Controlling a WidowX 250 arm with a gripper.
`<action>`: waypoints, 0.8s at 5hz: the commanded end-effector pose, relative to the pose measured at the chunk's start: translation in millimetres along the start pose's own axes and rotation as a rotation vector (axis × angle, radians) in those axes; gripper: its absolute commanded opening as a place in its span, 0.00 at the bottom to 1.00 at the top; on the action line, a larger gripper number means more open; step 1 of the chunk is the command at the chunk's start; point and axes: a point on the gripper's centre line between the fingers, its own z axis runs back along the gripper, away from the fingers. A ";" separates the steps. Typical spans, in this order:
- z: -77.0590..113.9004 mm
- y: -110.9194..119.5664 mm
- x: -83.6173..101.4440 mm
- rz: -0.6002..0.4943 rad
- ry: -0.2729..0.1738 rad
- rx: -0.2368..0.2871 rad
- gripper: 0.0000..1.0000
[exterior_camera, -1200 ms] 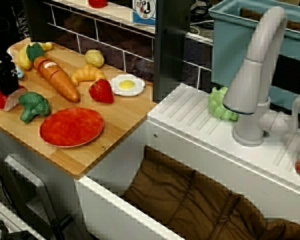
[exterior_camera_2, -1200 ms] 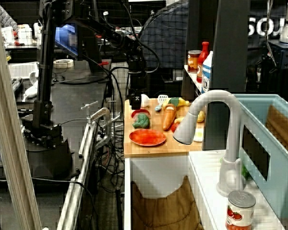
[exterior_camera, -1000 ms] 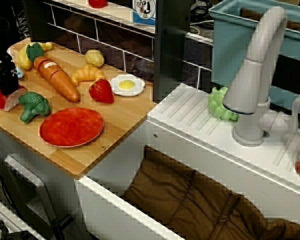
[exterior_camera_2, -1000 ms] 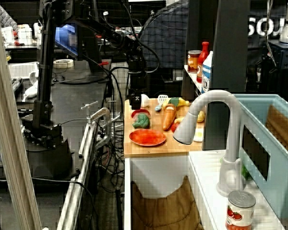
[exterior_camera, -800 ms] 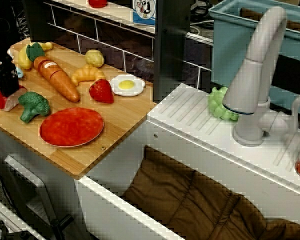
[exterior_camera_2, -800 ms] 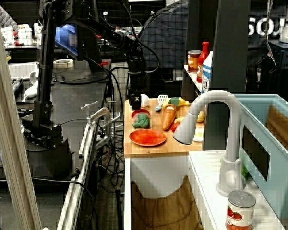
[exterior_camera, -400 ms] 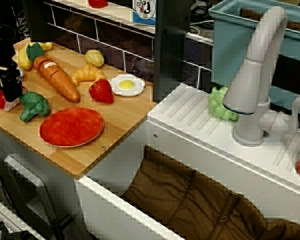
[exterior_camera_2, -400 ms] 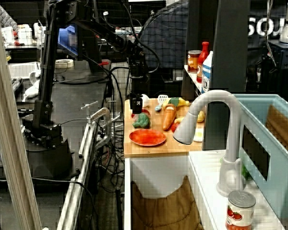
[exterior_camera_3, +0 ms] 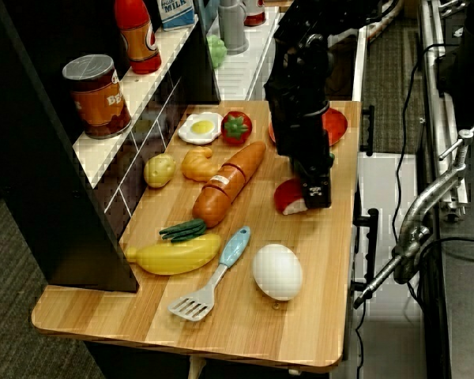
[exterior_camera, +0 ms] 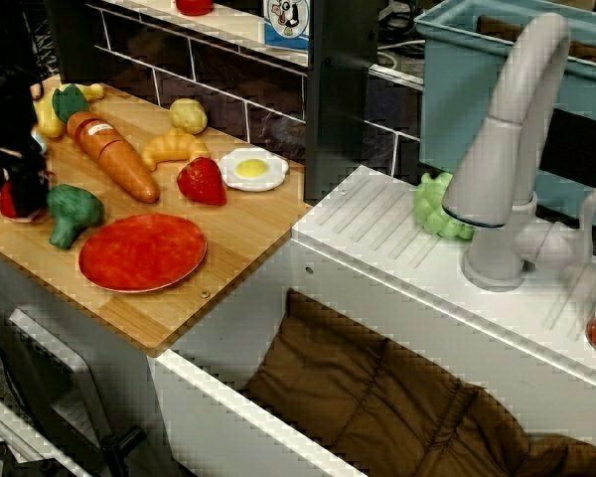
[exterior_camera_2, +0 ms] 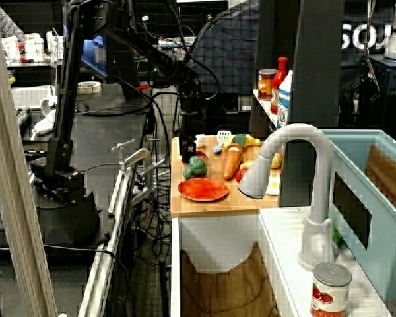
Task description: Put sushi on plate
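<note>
From the sink-side view, the black gripper [exterior_camera: 20, 184] is seen low over the sushi [exterior_camera: 12, 202], beside the broccoli [exterior_camera: 72, 211]; the plate [exterior_camera: 142, 251] lies nearby. From the far side view, little detail is resolved. From the shelf-end view, the sushi [exterior_camera_3: 290, 196] is touched by the gripper [exterior_camera_3: 316, 193]; whether it is grasped cannot be told.

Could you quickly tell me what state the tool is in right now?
Tool: down at the sushi on the board; open.

arm reaching down, gripper [exterior_camera_3: 314, 192] low; jaws open.
</note>
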 end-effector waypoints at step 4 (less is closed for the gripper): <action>-29.5 14.6 7.9 0.014 0.045 0.058 0.00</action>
